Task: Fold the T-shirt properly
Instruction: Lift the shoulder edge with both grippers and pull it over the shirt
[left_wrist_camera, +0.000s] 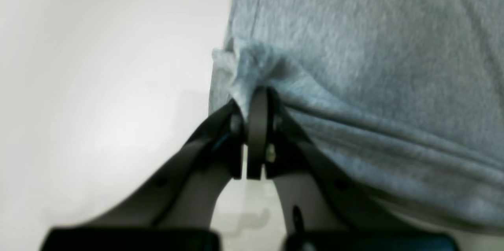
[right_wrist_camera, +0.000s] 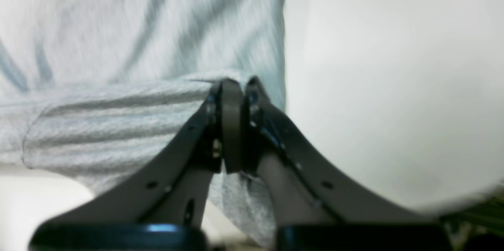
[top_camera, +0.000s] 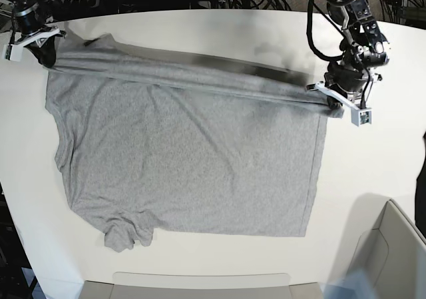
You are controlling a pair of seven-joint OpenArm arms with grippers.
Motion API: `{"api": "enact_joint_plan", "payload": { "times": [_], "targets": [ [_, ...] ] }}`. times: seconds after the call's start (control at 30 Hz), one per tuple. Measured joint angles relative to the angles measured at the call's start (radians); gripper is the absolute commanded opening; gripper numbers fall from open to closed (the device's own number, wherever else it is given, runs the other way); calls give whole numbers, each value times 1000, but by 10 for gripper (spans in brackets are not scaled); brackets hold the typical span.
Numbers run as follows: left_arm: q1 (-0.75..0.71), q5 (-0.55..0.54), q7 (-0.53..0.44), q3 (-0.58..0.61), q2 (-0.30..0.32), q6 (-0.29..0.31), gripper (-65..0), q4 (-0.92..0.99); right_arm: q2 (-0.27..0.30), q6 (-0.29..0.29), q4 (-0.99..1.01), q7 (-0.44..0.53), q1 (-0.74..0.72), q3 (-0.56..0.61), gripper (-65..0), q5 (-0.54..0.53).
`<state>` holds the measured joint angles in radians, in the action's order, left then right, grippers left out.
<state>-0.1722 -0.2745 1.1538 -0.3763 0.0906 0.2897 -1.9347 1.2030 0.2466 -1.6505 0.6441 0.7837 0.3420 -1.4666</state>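
From the left wrist view, the left tool is pinched tight on a bunched corner of the T-shirt, its jaws closed with grey cloth puckered up between them. The cloth falls away from that pinch in a thick rolled edge, and beyond it the bare white counter shows. The picture is soft, so I cannot say how many layers are caught.

From the right wrist view, the right tool is likewise clamped narrow on the shirt, gripping at the end of a ridge of doubled cloth. Flat grey fabric lies past the tool, and pale counter is off to the other side of it. This view is blurred too.

From the base view, the T-shirt lies spread plain side up in the middle of the counter, with no lettering showing. Its far long edge is lifted into a taut band strung between the two tools: the left tool at the hem corner, the right tool at the shoulder end. A shadow under that band suggests it hangs clear of the counter. The near sleeve sits crumpled at the shirt's near edge.

By my reckoning the folding has barely begun: the first lengthwise fold is only being raised, not laid down, and the other side, the sleeves and the crosswise fold all remain.
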Motion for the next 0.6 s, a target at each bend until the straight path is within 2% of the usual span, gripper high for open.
{"api": "enact_joint_plan", "payload": {
  "times": [0.07,0.13,0.3,0.43,0.6],
  "targets": [
    [20,55,1,44,6,-3,-650,0,-36,7,17,-57,-49,-4,-650,0],
    [33,93,2,81,3,-2,-650,2,-75,62,27,-156,-111,3,-650,13],
    [56,126,2,94,5,3,-650,3,-160,181,18,-290,-237,-2,-650,191],
    [96,136,1,101,27,2,-650,24,-208,202,-12,-358,-289,-2,-650,233],
    [162,136,0,101,31,3,-650,132,-210,204,-13,-416,-364,-1,-650,232]
  ]
}}
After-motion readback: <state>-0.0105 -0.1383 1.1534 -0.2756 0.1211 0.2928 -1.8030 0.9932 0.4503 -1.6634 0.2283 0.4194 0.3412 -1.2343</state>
